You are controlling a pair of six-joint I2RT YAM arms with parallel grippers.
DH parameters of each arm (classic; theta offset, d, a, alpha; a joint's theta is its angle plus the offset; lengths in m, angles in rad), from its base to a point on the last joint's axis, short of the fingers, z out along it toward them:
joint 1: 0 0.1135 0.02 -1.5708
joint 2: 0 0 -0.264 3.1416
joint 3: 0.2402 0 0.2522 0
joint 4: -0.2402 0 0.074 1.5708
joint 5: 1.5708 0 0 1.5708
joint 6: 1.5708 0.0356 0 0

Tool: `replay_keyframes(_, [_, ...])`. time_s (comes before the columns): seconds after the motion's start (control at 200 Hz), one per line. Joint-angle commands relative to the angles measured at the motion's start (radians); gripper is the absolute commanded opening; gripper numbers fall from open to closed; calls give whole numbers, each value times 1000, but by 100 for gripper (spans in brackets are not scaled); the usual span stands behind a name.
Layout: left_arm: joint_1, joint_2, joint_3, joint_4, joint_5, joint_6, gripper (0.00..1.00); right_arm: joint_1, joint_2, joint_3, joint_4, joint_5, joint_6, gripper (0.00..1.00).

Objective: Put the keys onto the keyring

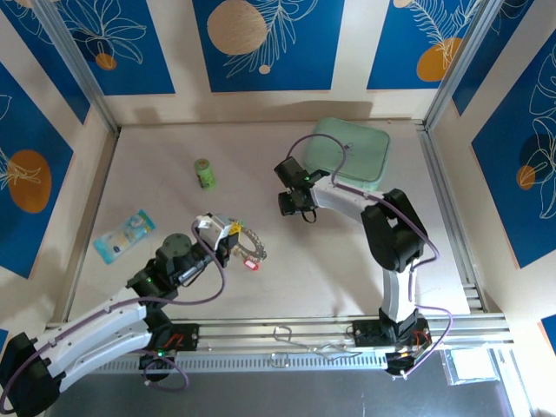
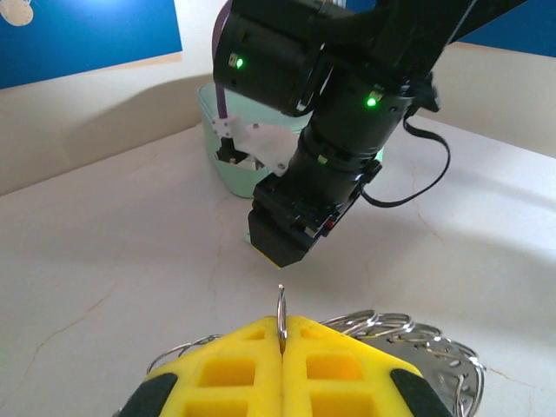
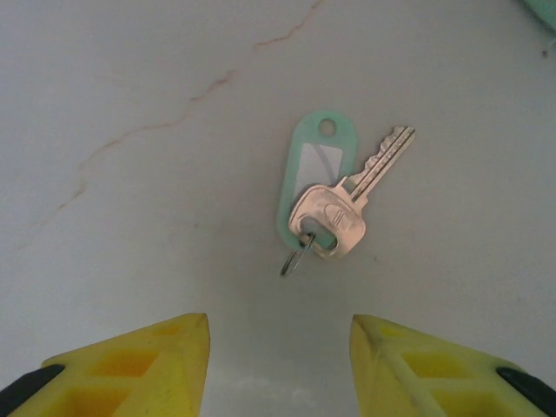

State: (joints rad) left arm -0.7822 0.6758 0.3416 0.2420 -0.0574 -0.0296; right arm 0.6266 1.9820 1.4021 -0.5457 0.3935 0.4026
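Jaws wide apart, right gripper [image 3: 280, 323] low over green-tagged key [image 3: 326, 204].

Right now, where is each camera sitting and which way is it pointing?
Top external: above and behind the bases, looking down on the table; both arms show, left gripper by the keyring, right gripper further out.
Left wrist: raised, facing across the table at the right gripper and mint-green box; own yellow fingers shut on a thin metal loop.
Right wrist: looking straight down at a green-tagged key; own fingers open.
Shared: top and left wrist both show keyring, right gripper, box.
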Motion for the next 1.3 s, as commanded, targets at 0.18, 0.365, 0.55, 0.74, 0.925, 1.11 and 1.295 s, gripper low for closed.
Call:
replay_keyframes(0.18, [-5, -33, -3, -5, -2, -6, 0, -7, 72, 59, -34, -1, 53, 29])
replay_keyframes(0.365, [-6, -44, -7, -9, -7, 2, 0, -8, 62, 54, -28, 0, 47, 10])
replay_keyframes(0.55, [-6, -35, -5, -4, -6, 5, 0, -7, 5, 14, -10, -23, 45, 0])
replay_keyframes(0.74, [-5, -30, -3, 2, 2, 10, 0, 3, -67, -30, -20, -30, 33, 0])
replay_keyframes(0.925, [-5, -30, -2, 0, 10, 14, 0, 17, -169, -123, -31, -21, 15, 0])
replay_keyframes(1.11, [-5, -8, -12, 39, 7, 20, 0, -11, -175, -112, -31, -30, 16, 23])
replay_keyframes(1.295, [-5, 10, 0, 41, 24, 13, 0, -19, -41, 14, -28, -23, 25, 38])
